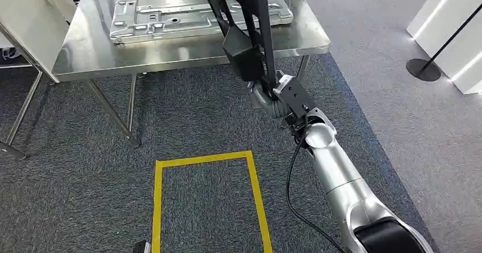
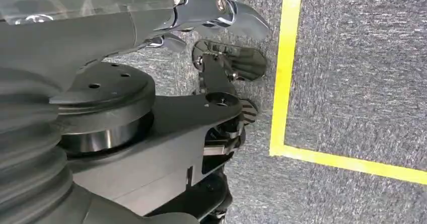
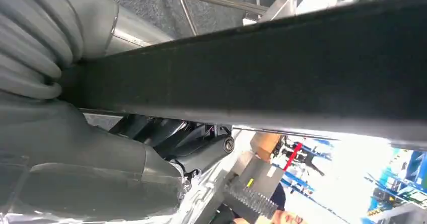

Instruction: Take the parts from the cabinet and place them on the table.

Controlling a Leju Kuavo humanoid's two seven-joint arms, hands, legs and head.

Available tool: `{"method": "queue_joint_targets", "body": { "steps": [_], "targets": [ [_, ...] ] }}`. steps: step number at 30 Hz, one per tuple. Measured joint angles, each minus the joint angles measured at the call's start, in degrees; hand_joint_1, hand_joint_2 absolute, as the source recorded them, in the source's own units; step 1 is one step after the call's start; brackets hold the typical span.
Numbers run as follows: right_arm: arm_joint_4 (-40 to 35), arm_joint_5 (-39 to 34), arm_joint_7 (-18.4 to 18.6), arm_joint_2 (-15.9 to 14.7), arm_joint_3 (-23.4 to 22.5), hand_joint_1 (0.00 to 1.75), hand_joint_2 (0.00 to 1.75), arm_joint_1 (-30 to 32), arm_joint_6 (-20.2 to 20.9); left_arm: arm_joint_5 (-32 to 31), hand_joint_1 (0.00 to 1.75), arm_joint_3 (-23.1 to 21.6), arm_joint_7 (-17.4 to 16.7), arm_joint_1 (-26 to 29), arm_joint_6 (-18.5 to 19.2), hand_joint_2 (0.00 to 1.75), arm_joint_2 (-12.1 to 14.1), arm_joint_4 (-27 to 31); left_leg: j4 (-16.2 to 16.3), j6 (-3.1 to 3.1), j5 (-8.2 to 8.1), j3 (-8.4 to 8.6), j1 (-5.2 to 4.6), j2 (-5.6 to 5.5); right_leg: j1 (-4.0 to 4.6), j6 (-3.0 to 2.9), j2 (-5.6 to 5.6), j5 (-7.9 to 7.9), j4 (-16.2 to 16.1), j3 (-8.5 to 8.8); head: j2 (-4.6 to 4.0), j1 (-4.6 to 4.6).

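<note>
Gripping a black frame part (image 1: pixel 239 14), the right hand (image 1: pixel 271 96) holds it over the steel table's (image 1: pixel 85 48) near edge; left hand (image 2: pixel 221 73) hangs empty, fingers apart

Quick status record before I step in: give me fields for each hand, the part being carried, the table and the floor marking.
right hand: grips a black frame part, held out over the table's near edge
left hand: hangs over the carpet, holding nothing; fingers look spread
table: steel top, carrying one flat grey metal panel
black frame part: not yet set down, raised above the table
floor marking: yellow tape rectangle on the grey carpet in front of the table
</note>
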State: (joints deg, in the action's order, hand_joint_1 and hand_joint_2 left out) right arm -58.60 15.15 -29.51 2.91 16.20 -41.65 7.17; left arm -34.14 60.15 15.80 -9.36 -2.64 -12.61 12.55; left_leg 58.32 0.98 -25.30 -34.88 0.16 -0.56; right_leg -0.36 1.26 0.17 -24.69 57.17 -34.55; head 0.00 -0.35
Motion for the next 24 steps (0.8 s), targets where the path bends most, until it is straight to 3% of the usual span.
{"method": "queue_joint_targets", "body": {
  "steps": [24],
  "targets": [
    [0.3,-0.1,-0.1,0.0,0.0,1.75,1.75,0.0,0.0,0.2,0.0,0.0,0.2,0.0,-0.3,1.75,0.0,0.0,-0.1,-0.18,0.11,-0.01,0.05,0.01,0.02,-0.03,0.0,-0.02,0.2,-0.13,0.0,0.0]
  ]
}}
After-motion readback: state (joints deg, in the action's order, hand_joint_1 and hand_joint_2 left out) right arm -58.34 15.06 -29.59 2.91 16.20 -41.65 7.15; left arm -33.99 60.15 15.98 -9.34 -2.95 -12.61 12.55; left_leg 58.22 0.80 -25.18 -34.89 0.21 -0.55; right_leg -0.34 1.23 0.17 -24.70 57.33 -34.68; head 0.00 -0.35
